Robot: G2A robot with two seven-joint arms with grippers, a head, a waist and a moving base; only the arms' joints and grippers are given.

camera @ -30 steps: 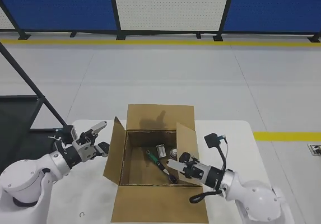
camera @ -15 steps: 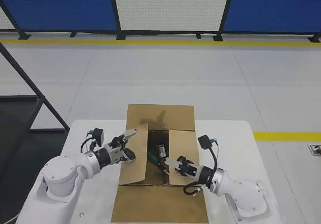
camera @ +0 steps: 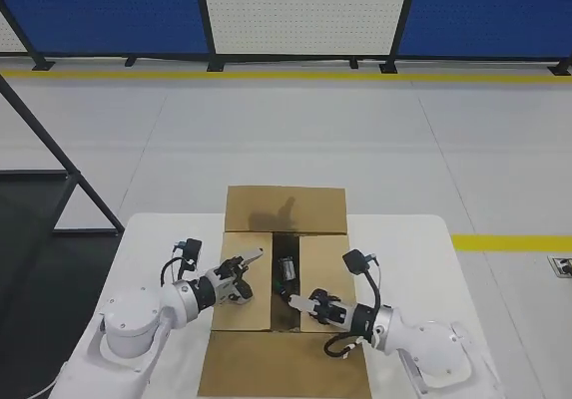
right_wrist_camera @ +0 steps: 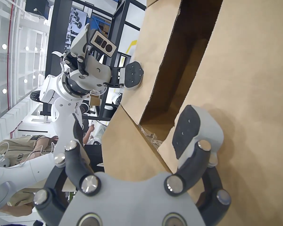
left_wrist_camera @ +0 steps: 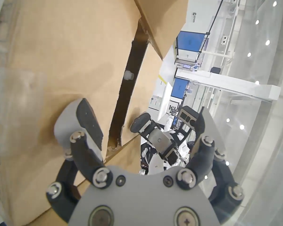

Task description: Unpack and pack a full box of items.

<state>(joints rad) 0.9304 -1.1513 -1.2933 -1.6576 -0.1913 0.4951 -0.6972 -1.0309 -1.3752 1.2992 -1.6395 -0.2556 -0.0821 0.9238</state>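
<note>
The cardboard box [camera: 286,364] sits mid-table with both side flaps folded down, leaving a narrow gap over its contents. A silver can [camera: 287,269] and a green-handled tool [camera: 281,287] show through that gap. My left gripper [camera: 244,267] is open, one pad [left_wrist_camera: 88,121] lying flat on the left flap [camera: 251,311]. My right gripper [camera: 305,299] is open too, with one pad [right_wrist_camera: 187,130] pressed on the right flap [camera: 323,261]. In the right wrist view the left gripper's pad [right_wrist_camera: 132,75] touches the left flap [right_wrist_camera: 153,48] across the gap.
The far flap [camera: 286,207] lies open, tipped back, and the near flap [camera: 284,371] lies flat toward me. White table [camera: 415,259] surrounds the box on both sides. A black frame [camera: 26,130] stands off the table to the left.
Both side flaps, upright a second ago, have been pushed inward and down over the box. Both arms moved toward the box's middle with them.
</note>
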